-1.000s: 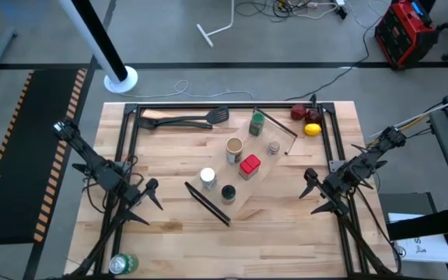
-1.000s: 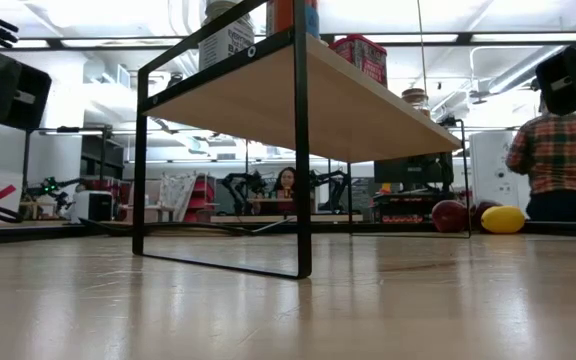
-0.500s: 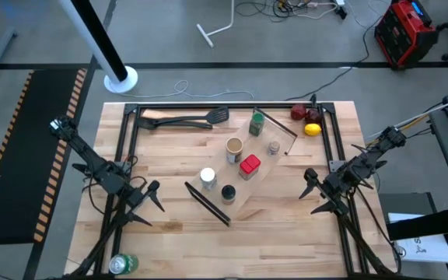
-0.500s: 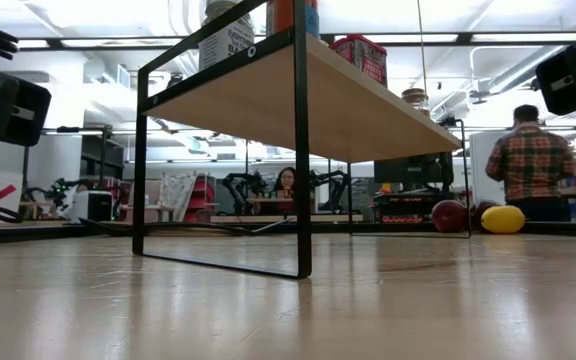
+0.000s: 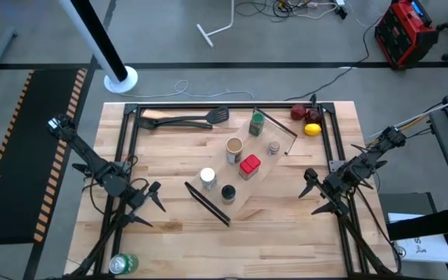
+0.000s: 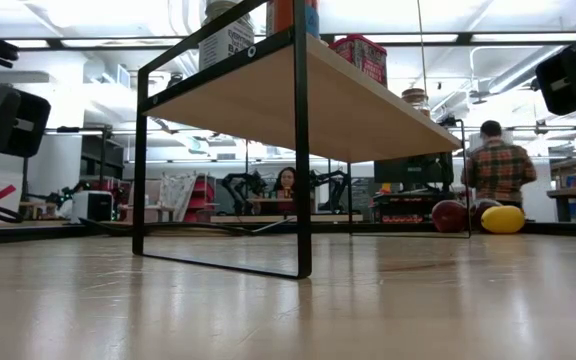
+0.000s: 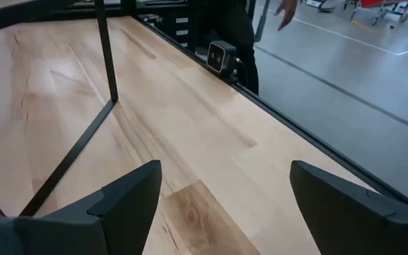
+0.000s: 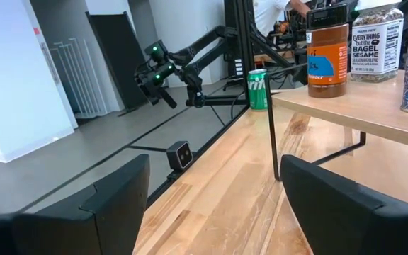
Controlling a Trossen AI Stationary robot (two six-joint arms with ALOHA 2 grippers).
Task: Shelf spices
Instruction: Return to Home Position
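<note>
High view, from the near edge out: the left gripper point(image 5: 157, 197) hangs over the near left part of the table point(image 5: 179, 243), and the right gripper point(image 5: 312, 191) hangs over the near right part. Both are well apart from the shelf point(image 5: 219, 160). Each has its two fingers spread wide with nothing between them, and both wrist views show that too. Past them, in the middle, the shelf holds all six spices: black-capped jar point(image 5: 228, 192), white-capped jar point(image 5: 208, 177), red tin point(image 5: 249, 166), tan cup point(image 5: 234, 147), shaker point(image 5: 274, 146), and green jar point(image 5: 257, 122) farthest back. Behind lie the black spatulas point(image 5: 185, 119), a lemon point(image 5: 312, 130) and a dark red fruit point(image 5: 299, 113). I think the putting-up is done and this step is the trip back to the rest spot. Next, the arms only need to pull back without bumping the shelf.
</note>
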